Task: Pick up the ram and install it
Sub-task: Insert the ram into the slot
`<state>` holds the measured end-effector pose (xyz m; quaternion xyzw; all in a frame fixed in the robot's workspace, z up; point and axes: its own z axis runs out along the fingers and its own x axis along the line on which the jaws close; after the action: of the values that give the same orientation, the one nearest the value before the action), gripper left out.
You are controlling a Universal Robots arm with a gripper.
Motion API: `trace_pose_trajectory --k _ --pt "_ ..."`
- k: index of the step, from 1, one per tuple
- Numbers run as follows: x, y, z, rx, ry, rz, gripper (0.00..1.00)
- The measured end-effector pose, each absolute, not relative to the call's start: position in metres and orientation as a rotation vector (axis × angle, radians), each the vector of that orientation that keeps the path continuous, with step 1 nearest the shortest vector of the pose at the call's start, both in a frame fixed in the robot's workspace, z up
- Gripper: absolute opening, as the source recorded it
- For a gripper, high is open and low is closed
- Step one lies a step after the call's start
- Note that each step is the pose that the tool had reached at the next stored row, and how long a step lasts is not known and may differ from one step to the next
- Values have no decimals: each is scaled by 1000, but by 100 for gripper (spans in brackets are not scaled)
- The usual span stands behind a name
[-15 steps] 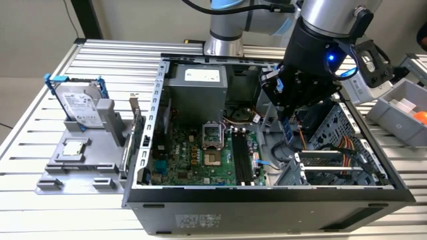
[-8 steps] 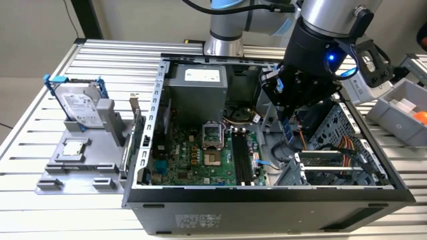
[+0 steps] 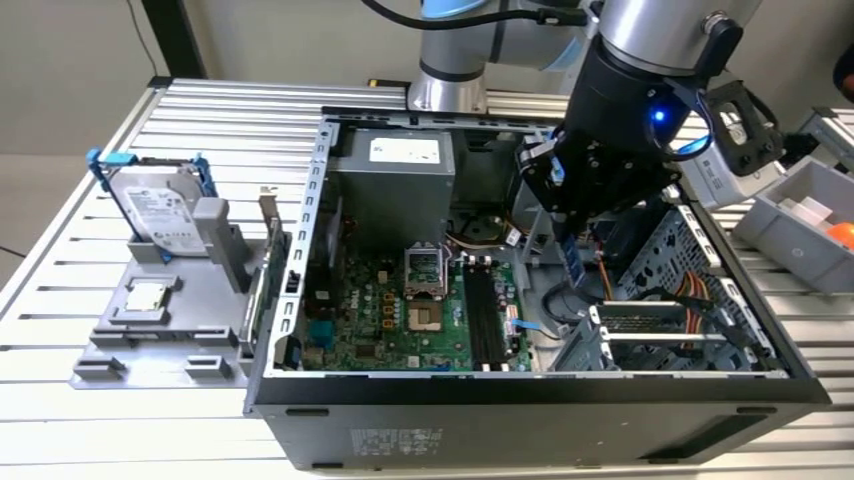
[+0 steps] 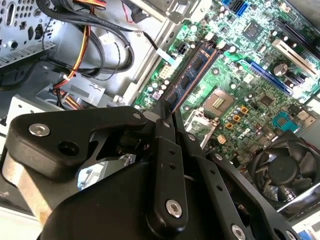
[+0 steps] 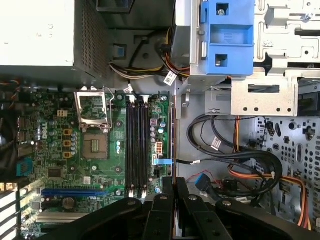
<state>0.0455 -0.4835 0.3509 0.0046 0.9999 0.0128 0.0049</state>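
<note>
Hovering inside the open computer case (image 3: pixel 534 420), the ram (image 3: pixel 571 262) is pinched between the jaws, which are clenched tight on it, so it sits on edge above the motherboard (image 3: pixel 387 310). Going by the first wrist view, the stick shows edge-on and runs parallel to the long black slots (image 5: pixel 136 145), near them on the cable side and not seated in any. Over on the surface (image 3: pixel 80 440), well apart, a hard drive (image 3: pixel 160 205) stands in a grey holder (image 3: pixel 160 340).
</note>
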Motion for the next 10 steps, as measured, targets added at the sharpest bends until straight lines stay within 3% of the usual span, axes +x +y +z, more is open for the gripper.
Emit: trace_pose_trajectory --k 10 --pt "35 -484 345 19 3131 40 0"
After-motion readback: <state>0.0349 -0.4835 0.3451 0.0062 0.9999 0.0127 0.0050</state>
